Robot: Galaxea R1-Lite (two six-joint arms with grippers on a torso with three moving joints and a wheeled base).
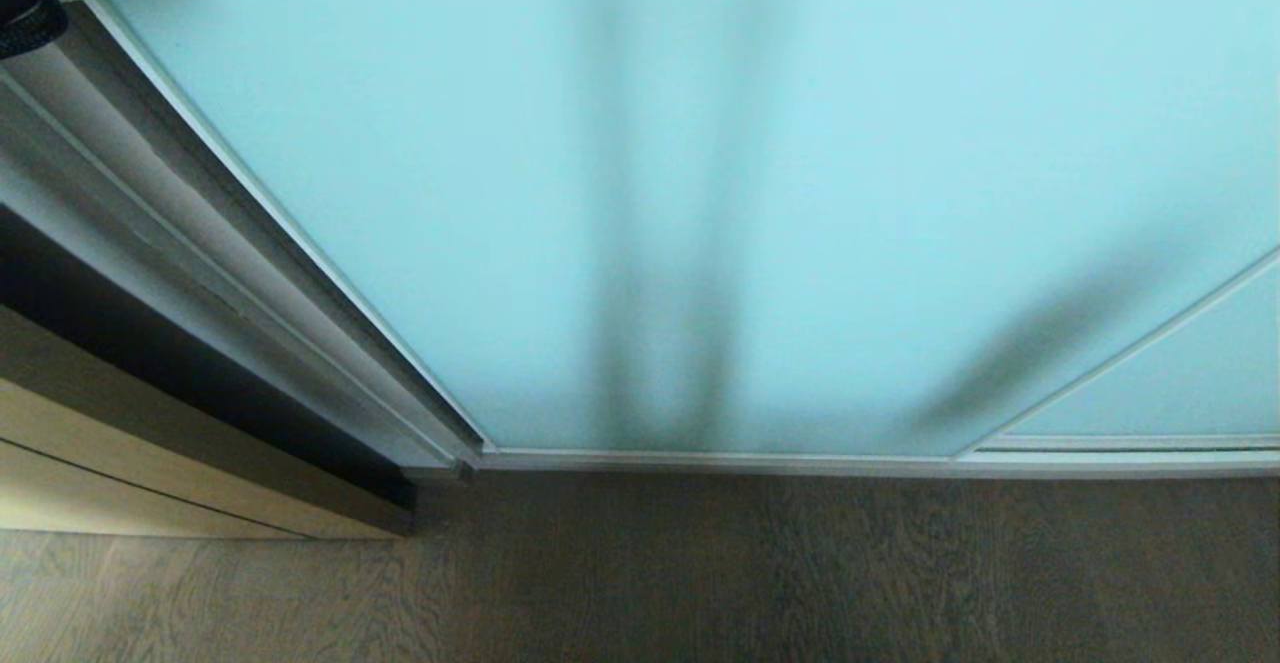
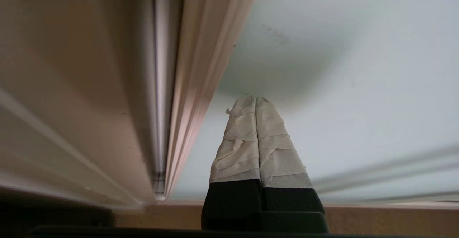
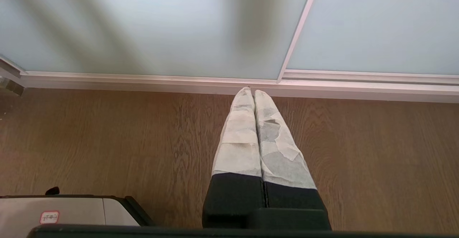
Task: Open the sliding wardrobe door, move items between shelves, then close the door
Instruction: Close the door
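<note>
Left claw (image 2: 255, 99): 2 taped fingers pressed together, holding nothing; tips at or just short of the frosted glass, contact not certain; raised near the door's left edge
Door frame (image 2: 186, 98): slim metal strip just beside the left claw, running away from it; beyond it a dark channel and the pale wardrobe side
Sliding door (image 1: 640, 193): directly ahead of both claws, looks fully shut, its bottom rail down at the wooden floor (image 1: 700, 583)
Right claw (image 3: 254, 92): fingers together, empty; hanging low over the floor, tips pointing toward the bottom rail where 2 panes meet; looks parked
Step in hand: opening the door; my judgement, task barely begun
Doing it well: glass is smooth, so push on the frame strip rather than the pane; set the closed tips against that edge; press along the track, not into the glass; keep the push steady so the panel does not jam
Hidden: shelves and cushion not visible behind the frosted glass; only vague dark streaks show on it; no handle visible; a dark object (image 1: 25, 3) at the head view's upper corner is cut off and unclear
</note>
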